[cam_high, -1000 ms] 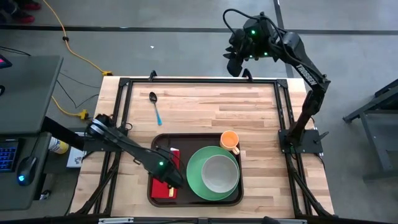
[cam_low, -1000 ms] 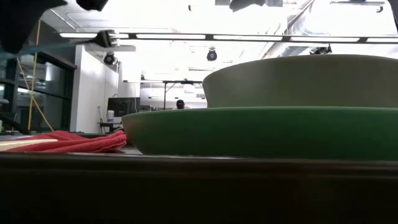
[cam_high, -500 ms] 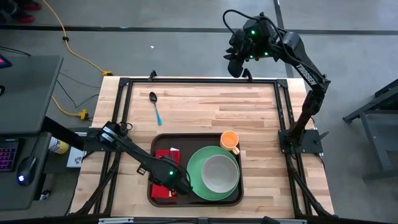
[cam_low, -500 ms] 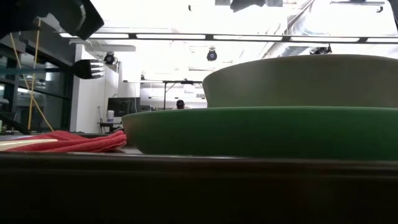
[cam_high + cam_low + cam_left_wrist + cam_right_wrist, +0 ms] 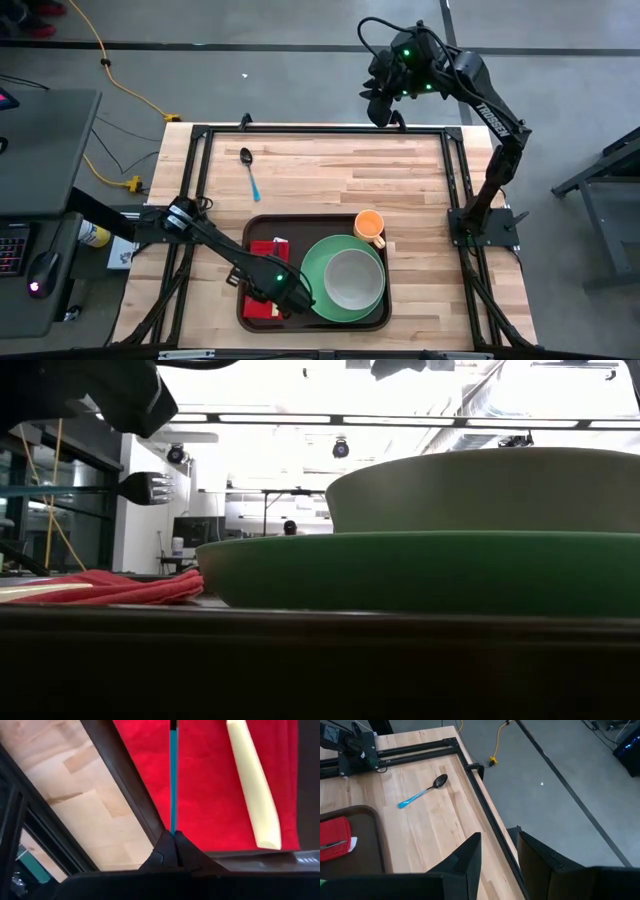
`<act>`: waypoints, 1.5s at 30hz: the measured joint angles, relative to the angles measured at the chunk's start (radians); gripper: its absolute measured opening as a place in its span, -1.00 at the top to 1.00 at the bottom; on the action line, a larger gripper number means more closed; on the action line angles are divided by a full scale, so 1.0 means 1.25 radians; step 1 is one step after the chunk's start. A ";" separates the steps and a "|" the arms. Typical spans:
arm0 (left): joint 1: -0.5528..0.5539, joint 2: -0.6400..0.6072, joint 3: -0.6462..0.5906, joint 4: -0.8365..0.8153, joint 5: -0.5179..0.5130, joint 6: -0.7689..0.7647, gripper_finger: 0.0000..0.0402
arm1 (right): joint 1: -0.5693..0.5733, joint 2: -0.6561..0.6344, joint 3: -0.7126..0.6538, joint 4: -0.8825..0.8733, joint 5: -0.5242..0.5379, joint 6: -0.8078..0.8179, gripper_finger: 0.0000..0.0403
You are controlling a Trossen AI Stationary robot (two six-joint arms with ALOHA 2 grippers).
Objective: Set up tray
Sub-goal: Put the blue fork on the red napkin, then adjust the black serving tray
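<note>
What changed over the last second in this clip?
The left gripper, shut on the blue-handled fork, carried it from the red napkin's upper part toward the tray's near edge beside the green plate. Right gripper, spoon, orange cup and bowl stayed put.

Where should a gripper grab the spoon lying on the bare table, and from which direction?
Probably the blue handle of the spoon, mid-length, coming straight down from above. It lies flat on the wood table with nothing beside it, and the handle is thin and straight, so the fingers could close across its width. The dark bowl end is wider and rounded, a poorer grip.
</note>
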 joint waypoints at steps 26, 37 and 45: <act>0.000 0.073 -0.001 0.064 0.058 -0.020 0.97 | 0.000 0.001 0.000 -0.030 -0.021 -0.041 0.49; 0.008 0.077 0.000 0.094 0.036 -0.021 0.47 | 0.000 0.001 0.000 -0.043 -0.021 -0.051 0.49; 0.023 0.058 0.011 0.076 -0.044 -0.015 0.39 | 0.000 0.001 0.000 -0.066 -0.021 -0.063 0.49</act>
